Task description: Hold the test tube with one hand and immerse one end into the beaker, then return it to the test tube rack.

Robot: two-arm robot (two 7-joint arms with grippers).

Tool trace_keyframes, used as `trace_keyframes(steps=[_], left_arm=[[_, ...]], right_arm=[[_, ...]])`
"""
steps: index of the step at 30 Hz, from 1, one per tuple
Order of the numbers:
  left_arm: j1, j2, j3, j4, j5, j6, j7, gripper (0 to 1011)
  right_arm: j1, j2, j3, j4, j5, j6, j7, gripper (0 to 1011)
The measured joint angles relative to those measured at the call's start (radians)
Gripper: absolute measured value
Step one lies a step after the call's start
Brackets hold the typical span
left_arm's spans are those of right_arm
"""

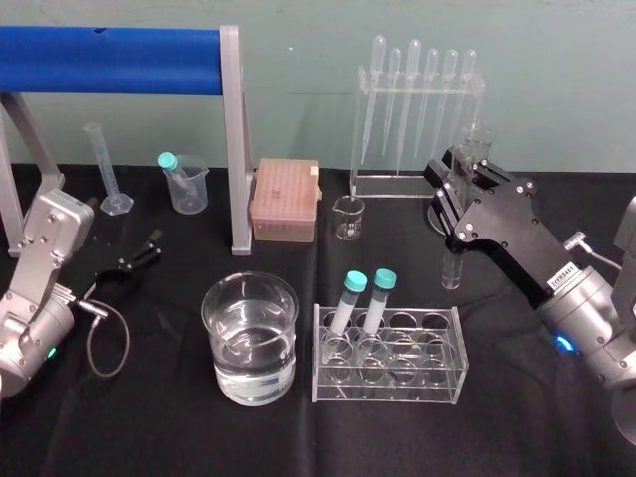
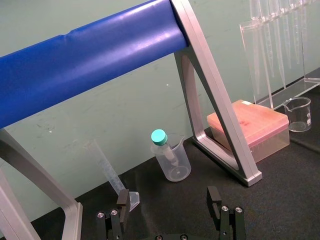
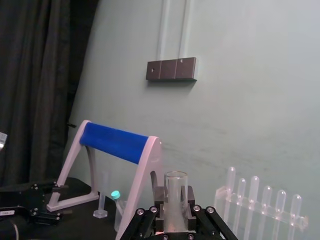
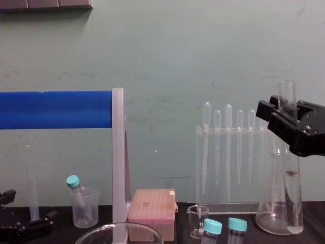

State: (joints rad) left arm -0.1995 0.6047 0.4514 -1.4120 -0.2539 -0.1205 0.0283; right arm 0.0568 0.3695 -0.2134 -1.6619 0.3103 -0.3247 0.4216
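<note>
Now the right claw [image 1: 449, 194] is squeezing the test tube [image 1: 452, 266] upright near the right edge of the counter [image 1: 517, 437]; the left claw [image 1: 149, 248] is lying apart by the left edge.

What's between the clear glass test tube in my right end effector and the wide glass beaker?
Head view: the clear plastic rack holding two teal-capped tubes.

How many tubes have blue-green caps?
3. Two capped tubes stand side by side in the test tube rack; one leans in the small plastic beaker, back left. None seems hidden.
</note>
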Motion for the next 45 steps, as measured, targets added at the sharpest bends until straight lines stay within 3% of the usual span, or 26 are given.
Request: trace_keyframes(steps=[45], left_arm=[[0.000, 0.000, 0.000, 0.000, 0.000, 0.000, 0.000, 1000]], right_arm=[[0.003, -0.004, 0.000, 0.012, 0.005, -0.001, 0.004, 222]])
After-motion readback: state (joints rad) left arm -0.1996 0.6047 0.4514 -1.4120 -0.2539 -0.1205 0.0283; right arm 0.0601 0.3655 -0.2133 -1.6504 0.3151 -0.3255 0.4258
